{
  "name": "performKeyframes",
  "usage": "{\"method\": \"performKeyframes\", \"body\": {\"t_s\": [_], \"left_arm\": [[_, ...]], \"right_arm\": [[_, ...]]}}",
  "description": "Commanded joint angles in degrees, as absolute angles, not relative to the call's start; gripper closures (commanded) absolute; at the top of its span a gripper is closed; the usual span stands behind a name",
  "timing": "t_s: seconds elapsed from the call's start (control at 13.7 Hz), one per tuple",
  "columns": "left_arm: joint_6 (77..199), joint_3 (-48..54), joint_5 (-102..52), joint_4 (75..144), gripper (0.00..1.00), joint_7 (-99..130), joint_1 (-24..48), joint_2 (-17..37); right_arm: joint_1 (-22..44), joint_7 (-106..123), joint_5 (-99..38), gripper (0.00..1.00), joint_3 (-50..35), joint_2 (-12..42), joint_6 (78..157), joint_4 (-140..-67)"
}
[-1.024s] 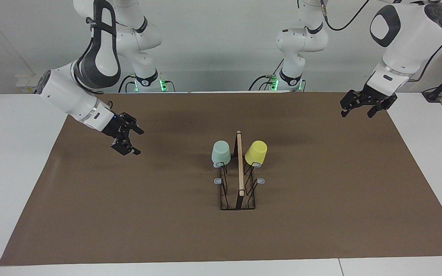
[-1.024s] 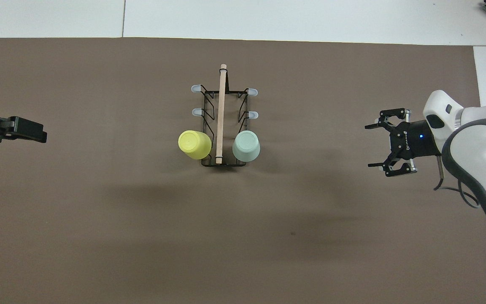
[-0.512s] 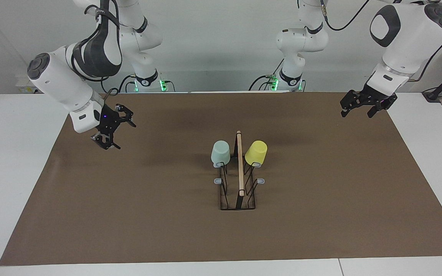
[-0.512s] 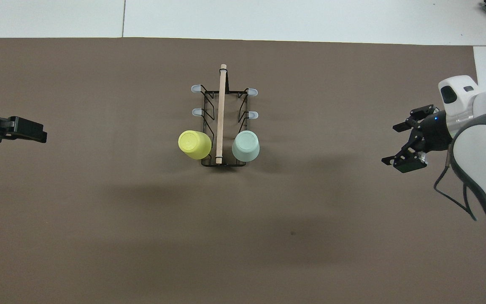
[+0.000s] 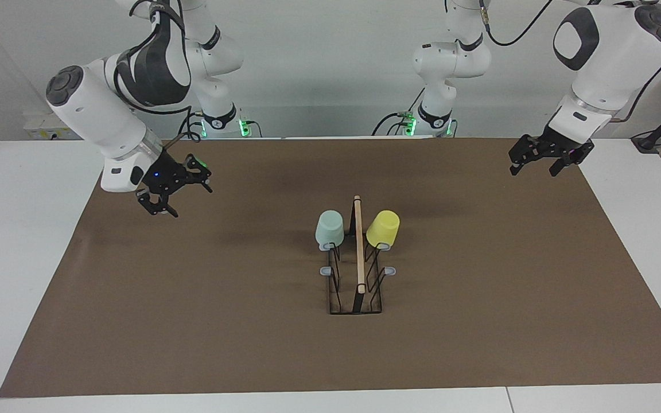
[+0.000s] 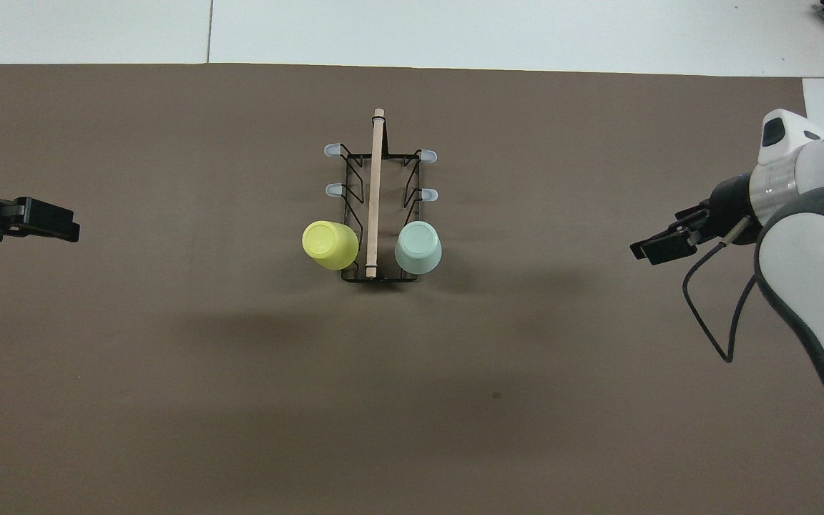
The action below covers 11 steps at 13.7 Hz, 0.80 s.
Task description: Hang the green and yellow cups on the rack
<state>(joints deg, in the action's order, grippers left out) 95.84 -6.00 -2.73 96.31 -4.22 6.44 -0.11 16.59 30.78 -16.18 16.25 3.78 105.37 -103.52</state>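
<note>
The rack (image 5: 357, 269) is a narrow black wire stand with a pale wooden rod (image 5: 358, 244) along its top and grey-tipped pegs sticking out on both sides; it stands on the brown mat (image 5: 204, 321) about midway between the two grippers, well apart from each. The green cup (image 5: 330, 229) is a small pale mint tumbler without a handle, turned mouth down on the peg nearest the robots on the side toward the right arm. The yellow cup (image 5: 383, 229) is the same size and shape in bright yellow, mouth down and tilted outward on the matching peg on the side toward the left arm. The wooden rod runs between the two cups, and the cups do not touch each other. Four pegs farther from the robots carry nothing; all of them (image 6: 331, 150) show clearly from above. The right gripper (image 5: 177, 191) hangs above the mat at the right arm's end of the table, its wrist angled downward and toward the rack, its jaws spread wide with nothing between them. The left gripper (image 5: 537, 161) hovers over the mat's corner at the left arm's end, pointing downward under a raised forearm, jaws likewise spread and holding nothing. Both cups sit far from either set of jaws.
</note>
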Motion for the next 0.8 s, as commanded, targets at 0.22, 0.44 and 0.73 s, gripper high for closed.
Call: {"method": "performKeyframes", "body": {"t_s": [0.22, 0.44, 0.73], "left_arm": [[95.5, -6.2, -3.0, 96.0, 0.00, -3.5, 6.6, -0.1], [95.5, -6.2, -3.0, 96.0, 0.00, -3.6, 6.6, -0.1], [95.5, -6.2, -3.0, 96.0, 0.00, -3.5, 6.6, -0.1]], "right_arm": [[13.1, 5.3, -7.5, 0.00, 7.8, 2.0, 100.3, -100.6], [9.5, 0.3, -6.7, 0.00, 4.3, 2.4, 100.4, -99.4], [1.9, 1.2, -5.4, 0.00, -2.3, 2.4, 101.2, -99.5]]}}
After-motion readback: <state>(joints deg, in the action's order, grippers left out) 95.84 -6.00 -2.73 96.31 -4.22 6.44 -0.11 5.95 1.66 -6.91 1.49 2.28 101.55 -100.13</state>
